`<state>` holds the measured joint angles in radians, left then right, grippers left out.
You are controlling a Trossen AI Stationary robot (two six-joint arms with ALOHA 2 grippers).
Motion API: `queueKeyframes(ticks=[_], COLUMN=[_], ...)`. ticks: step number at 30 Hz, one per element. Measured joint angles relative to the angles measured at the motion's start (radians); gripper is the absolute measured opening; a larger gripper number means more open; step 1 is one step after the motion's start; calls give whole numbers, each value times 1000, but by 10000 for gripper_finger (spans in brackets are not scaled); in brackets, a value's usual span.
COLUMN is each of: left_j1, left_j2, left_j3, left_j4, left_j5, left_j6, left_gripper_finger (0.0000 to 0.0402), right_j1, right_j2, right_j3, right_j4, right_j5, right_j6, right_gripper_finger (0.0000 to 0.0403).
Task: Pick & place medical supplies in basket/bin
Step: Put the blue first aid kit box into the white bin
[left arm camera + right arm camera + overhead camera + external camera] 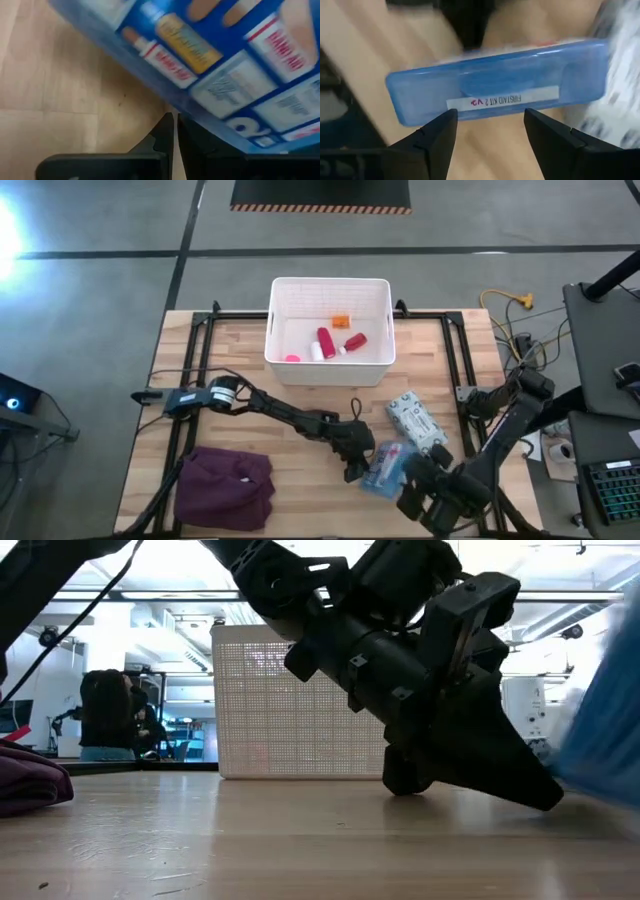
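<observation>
The blue first-aid box [383, 463] sits tilted on the wood table near its front right, between my two grippers. My left gripper [356, 468] reaches it from the table's left, shut, with its fingertips [170, 122] at the box's low edge. My right gripper [490, 117] is at the box's right side. Its fingers stand spaced along the box's narrow labelled side [495, 100]. The pale grey-green packet [415, 422] lies flat just beyond the box. Red bottles [325, 343] and small pieces lie in the white basket [279, 330] at the far middle. My left gripper's shut fingertips [545, 802] meet the box's lower long edge [187, 112], slanting down from the table's left onto the tabletop. The box [610, 730] rises away from them toward the right. Whether my right gripper touches the box, I cannot tell.
The maroon cloth [225, 485] lies crumpled at the near left corner. A black frame [200, 330] borders the table's sides and far edge. Bare wood [300, 395] lies between the basket and the grippers. A person [105, 715] stands in the room beyond.
</observation>
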<state>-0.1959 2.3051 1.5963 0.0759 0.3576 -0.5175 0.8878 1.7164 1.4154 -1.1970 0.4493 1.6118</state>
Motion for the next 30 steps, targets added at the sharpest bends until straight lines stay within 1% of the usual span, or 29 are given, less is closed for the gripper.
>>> queueKeyframes(ticks=[3, 7, 12, 17, 21, 25, 27, 30], left_j1=[0, -2, -2, 0, -1, 0, 0, 0], left_j2=[-1, -14, -29, -31, -31, -31, -31, -31], left_j3=[4, 5, 4, 2, 2, 2, 2, 2], left_j4=[4, -8, -14, -18, -17, -20, -21, -26], left_j5=[9, 18, 9, 0, 0, 0, 0, 0], left_j6=[-5, -14, -8, -7, -6, -5, -5, 0], left_gripper_finger=[8, 8, 8, 8, 8, 8, 8, 8], right_j1=[-33, -78, -91, -77, -69, -75, -80, -80], right_j2=[5, 5, 6, -2, -48, -142, -190, -234], right_j3=[32, 45, 39, 38, 34, -8, -59, -189], right_j4=[-29, -19, -23, -61, -104, -113, -91, -1], right_j5=[41, 51, 37, 15, -9, -4, -25, -120], right_j6=[-82, -150, -153, -112, -1, 195, 300, 420], right_gripper_finger=[224, 224, 224, 224, 224, 231, 244, 270])
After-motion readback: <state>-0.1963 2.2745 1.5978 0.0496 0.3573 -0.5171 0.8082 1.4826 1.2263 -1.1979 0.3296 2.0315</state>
